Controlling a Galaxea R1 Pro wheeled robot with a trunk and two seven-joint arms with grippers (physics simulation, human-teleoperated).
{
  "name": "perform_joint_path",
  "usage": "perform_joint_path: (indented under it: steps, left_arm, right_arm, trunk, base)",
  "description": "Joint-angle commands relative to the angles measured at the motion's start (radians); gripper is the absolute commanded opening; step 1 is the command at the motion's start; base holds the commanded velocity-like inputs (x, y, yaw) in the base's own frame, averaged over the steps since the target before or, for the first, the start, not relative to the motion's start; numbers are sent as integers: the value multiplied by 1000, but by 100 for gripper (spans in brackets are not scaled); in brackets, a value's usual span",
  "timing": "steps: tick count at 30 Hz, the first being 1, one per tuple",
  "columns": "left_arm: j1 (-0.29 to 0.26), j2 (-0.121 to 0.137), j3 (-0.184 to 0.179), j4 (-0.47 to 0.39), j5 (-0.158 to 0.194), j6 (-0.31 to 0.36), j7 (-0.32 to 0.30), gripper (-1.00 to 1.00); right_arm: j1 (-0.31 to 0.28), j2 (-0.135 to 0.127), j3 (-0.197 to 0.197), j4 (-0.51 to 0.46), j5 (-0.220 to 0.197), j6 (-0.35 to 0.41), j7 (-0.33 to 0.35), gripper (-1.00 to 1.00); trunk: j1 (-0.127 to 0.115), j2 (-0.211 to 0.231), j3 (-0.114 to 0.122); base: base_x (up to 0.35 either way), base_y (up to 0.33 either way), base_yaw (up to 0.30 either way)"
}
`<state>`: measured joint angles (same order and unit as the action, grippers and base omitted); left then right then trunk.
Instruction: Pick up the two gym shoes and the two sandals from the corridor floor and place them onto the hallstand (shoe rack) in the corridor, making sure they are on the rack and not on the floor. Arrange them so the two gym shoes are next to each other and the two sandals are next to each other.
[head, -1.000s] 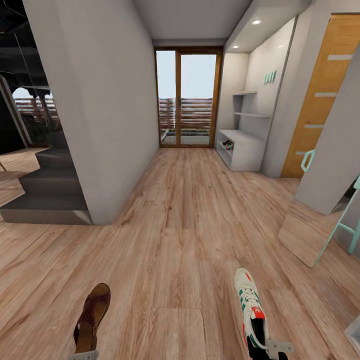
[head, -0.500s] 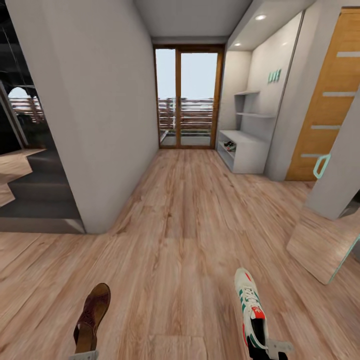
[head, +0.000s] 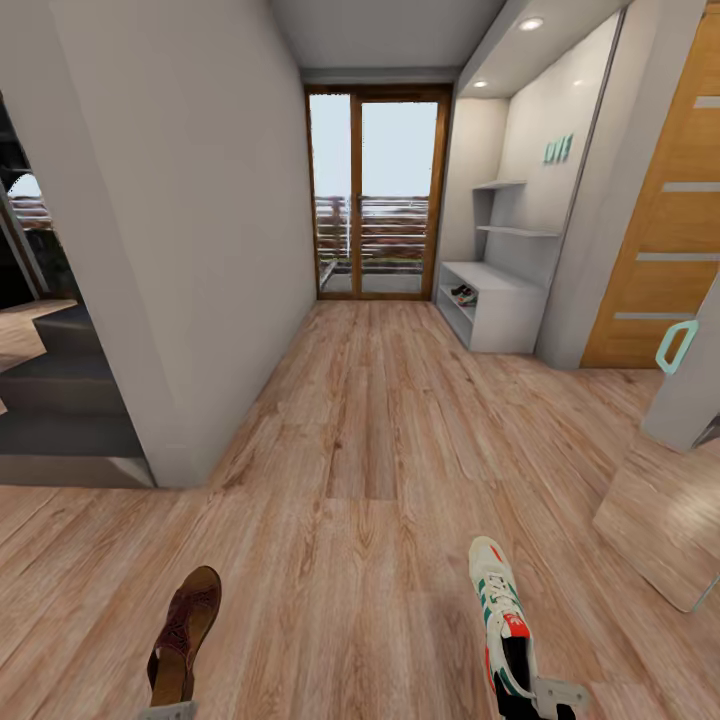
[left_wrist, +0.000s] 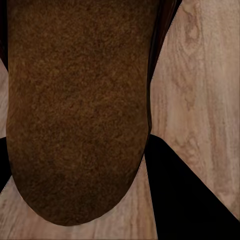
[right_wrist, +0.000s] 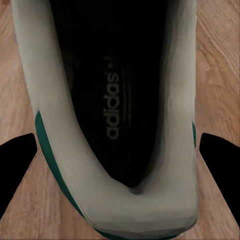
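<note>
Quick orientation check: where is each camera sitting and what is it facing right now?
Head view: on the head, facing down the corridor to the hallstand; right gripper at the bottom edge.
Left wrist view: on the left arm, looking down at the sandal; dark gripper fingers beside it.
Right wrist view: on the right arm, looking into the gym shoe.
Shared: both shoes and the corridor floor.

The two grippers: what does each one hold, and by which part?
Left gripper: brown sandal, heel end. Right gripper: gym shoe, heel end.
</note>
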<state>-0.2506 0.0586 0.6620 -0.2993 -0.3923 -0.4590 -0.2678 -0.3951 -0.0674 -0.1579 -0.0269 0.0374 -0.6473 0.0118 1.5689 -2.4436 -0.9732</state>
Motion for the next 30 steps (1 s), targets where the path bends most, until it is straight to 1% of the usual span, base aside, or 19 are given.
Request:
perform_joint_path:
  steps: [1, 23, 30]
  left_arm:
    - [-1, 0, 9, 0, -7, -3, -7, -100]
    - [-1, 0, 10, 0, -6, -3, -7, -100]
    - [-1, 0, 10, 0, -6, -3, -7, -100]
  right_arm:
    - [-1, 0, -6, 1, 4, -3, 2, -100]
    - [-1, 0, -7, 1, 3, -3, 2, -100]
    - [-1, -7, -7, 1, 2, -3, 2, -100]
  trunk:
    - [0, 0, -1]
    - [0, 0, -1]
    - [0, 0, -1]
  base:
    - [338, 0, 0]
    - [338, 0, 0]
    - [338, 0, 0]
